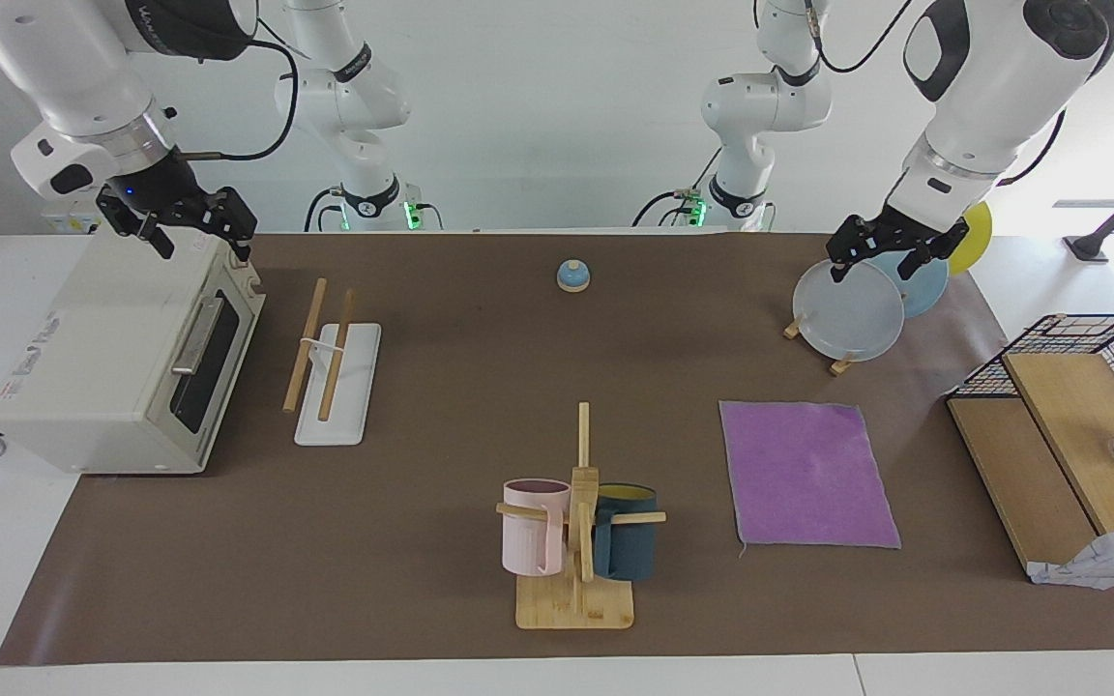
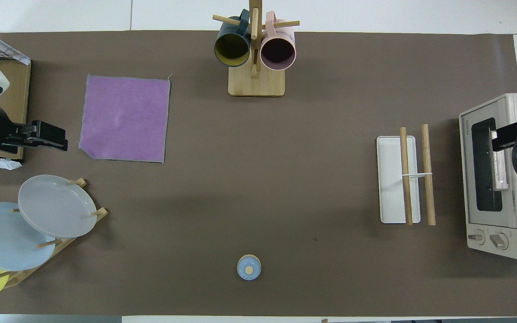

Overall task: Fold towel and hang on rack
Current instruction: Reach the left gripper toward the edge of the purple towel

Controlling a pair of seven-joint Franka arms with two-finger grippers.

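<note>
1. Firstly, the facing view. With the mug tree [image 1: 576,522] as landmark, the towel [image 1: 806,474] lies flat beside it, purple face up, unfolded, toward the left arm's end of the table. The rack [image 1: 335,372] lies nearer to the robots than the mug tree, toward the right arm's end, beside a toaster oven [image 1: 122,362].
2. The left gripper [image 1: 891,249] hangs over a stand of plates [image 1: 852,309], fingers spread, holding nothing. The right gripper [image 1: 180,217] hangs over the toaster oven, also spread and empty.
3. Next, the overhead view. The towel [image 2: 125,118] is square, with one corner slightly curled. The left gripper [image 2: 45,137] is just beside the towel's edge; the right gripper [image 2: 510,134] waits over the toaster oven.
4. Risks, as a judgement: pinching a single layer could drag the soft cloth and skew the fold; the long carry past the mug tree might let it unfold or snag.
</note>
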